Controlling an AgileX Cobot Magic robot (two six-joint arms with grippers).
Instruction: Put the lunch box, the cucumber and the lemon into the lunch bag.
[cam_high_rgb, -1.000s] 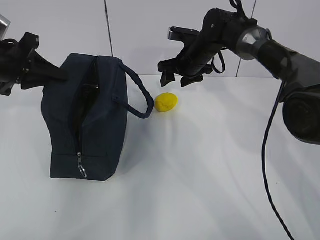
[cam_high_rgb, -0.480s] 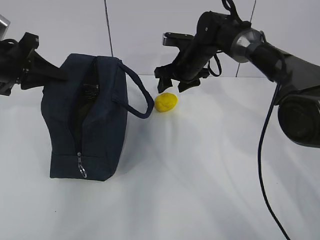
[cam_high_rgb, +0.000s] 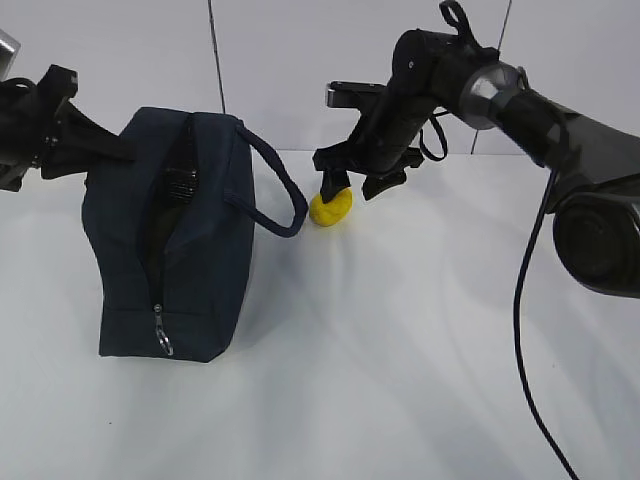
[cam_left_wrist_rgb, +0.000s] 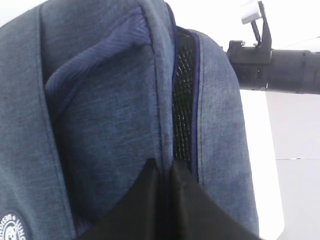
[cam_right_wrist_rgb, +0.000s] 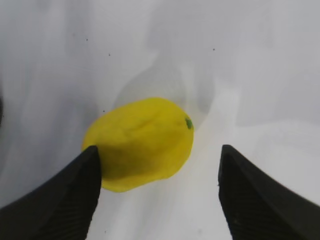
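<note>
The dark navy lunch bag (cam_high_rgb: 170, 240) stands on the white table, its top zipper open along the middle, silver ring pull (cam_high_rgb: 163, 342) at the near end. My left gripper (cam_high_rgb: 105, 150) is shut on the bag's rim at its far left end; the left wrist view shows the bag (cam_left_wrist_rgb: 100, 125) and the pinched fabric edge. The yellow lemon (cam_high_rgb: 335, 207) lies on the table right of the bag. My right gripper (cam_high_rgb: 355, 183) is open just above it, left finger over the lemon (cam_right_wrist_rgb: 140, 142), right finger clear to its right. Lunch box and cucumber are out of view.
A looped bag handle (cam_high_rgb: 285, 195) sticks out toward the lemon. A white wall with a dark seam (cam_high_rgb: 215, 60) stands behind the table. The right arm's cable (cam_high_rgb: 525, 330) hangs at the right.
My right gripper has moved down and left onto the lemon, only its left finger now over it. The left gripper and the bag have not moved.
</note>
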